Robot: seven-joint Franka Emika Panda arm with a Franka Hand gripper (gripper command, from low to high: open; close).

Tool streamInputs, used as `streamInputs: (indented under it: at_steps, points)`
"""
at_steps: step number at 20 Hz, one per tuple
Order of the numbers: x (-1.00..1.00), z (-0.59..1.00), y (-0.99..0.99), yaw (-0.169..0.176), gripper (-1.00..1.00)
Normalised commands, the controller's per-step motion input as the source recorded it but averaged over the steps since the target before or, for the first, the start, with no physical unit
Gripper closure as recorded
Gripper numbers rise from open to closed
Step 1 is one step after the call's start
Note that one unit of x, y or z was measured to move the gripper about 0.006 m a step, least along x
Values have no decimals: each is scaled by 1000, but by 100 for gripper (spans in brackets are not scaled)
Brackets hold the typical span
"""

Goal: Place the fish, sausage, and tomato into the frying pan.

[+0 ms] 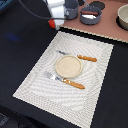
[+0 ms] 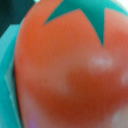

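Observation:
My gripper (image 1: 56,21) is at the top of the exterior view, to the exterior view's left of the brown board, and is shut on the tomato (image 1: 52,23), which shows as a small red-orange spot at its tip. In the wrist view the tomato (image 2: 65,75) fills the frame, glossy red-orange with a green star-shaped top. The frying pan (image 1: 91,20) is a shallow blue-grey round on the brown board, to the exterior view's right of the gripper. A white shape, the fish (image 1: 88,17), lies in it beside a dark red-brown streak, the sausage (image 1: 90,12).
A striped placemat (image 1: 35,80) holds a beige plate (image 1: 67,66), a fork (image 1: 65,80) and a knife (image 1: 80,56) with orange handles. A dark pot (image 1: 71,11) stands behind the gripper, a dark round thing (image 1: 97,5) behind the pan, a beige bowl (image 1: 123,17) far right.

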Motion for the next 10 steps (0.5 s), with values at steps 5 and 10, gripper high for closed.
streamInputs:
  at_steps: [5, 10]
  points:
    - [1000, 1000, 592, 0, 100]
    - [996, 979, 570, -5, 100]
